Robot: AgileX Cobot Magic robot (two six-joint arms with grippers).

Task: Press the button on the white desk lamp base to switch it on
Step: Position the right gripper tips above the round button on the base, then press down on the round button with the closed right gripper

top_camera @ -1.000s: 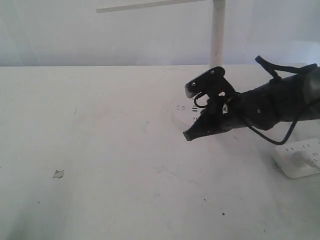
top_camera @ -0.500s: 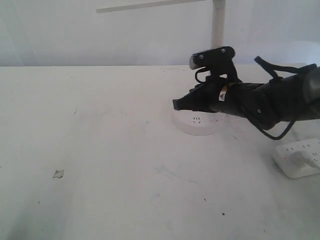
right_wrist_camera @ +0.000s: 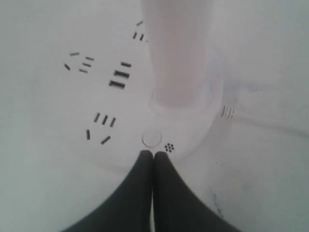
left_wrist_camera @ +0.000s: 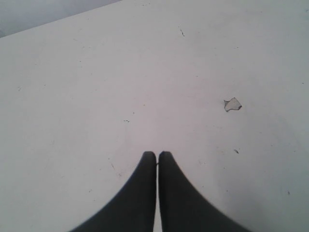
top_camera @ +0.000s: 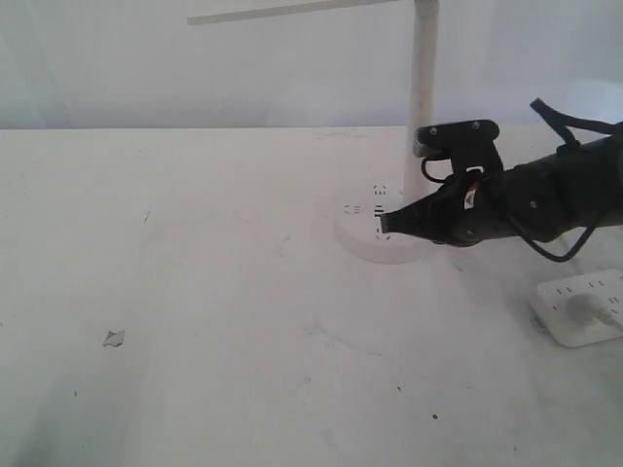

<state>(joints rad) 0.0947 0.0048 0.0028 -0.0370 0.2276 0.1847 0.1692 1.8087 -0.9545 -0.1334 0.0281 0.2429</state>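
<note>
The white desk lamp base [top_camera: 362, 238] [right_wrist_camera: 72, 96] is a round disc with dark socket slots and an upright white pole [top_camera: 421, 78] [right_wrist_camera: 177, 53]. The small round button [right_wrist_camera: 151, 137] sits flush in its top close to the pole, beside a cluster of tiny dark holes. My right gripper [right_wrist_camera: 153, 153] [top_camera: 385, 226] is shut and empty, with its tips just short of the button over the base's rim. My left gripper [left_wrist_camera: 157, 154] is shut on nothing above bare table, and the exterior view does not show it.
A white power strip [top_camera: 581, 309] with a plug in it lies at the right of the table. A small chip [top_camera: 114, 338] [left_wrist_camera: 232, 104] marks the tabletop at the left. The lamp's head bar [top_camera: 292, 10] runs along the top.
My right gripper has drawn back to the right from over the base's left part; its shut tips now hover near the pole's foot. The socket slots on the base's left show again.
</note>
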